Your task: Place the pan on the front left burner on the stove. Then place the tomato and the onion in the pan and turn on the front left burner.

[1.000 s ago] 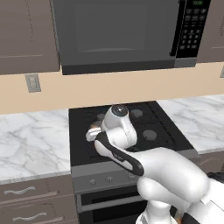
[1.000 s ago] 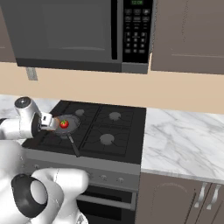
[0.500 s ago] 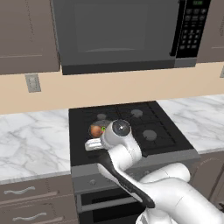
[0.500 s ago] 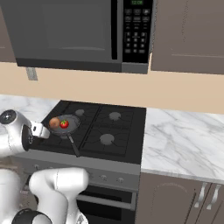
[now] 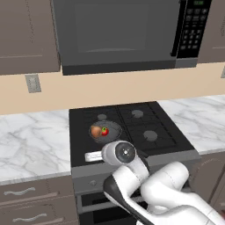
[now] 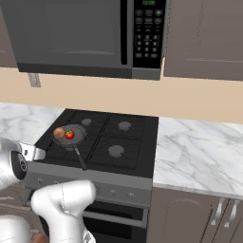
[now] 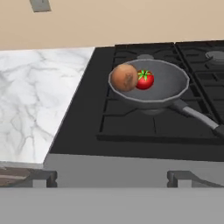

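The dark pan sits on the stove's front-left grate, its handle pointing to the front right. The front left burner is hidden beneath it. Inside lie the brown onion and the red tomato, touching each other; both also show in the left base view, onion and tomato, and in the right base view, onion and tomato. My gripper is open and empty, low in front of the stove's front-left edge, facing the pan.
A dark microwave hangs over the stove. Marble counter lies to the left and right. The grey front panel with small knobs runs under the grates. Three other burners are bare. Drawers sit under the left counter.
My hand has pulled back from over the pan and dropped to the stove's front edge, staying open. Onion and tomato stay in the pan, now uncovered.
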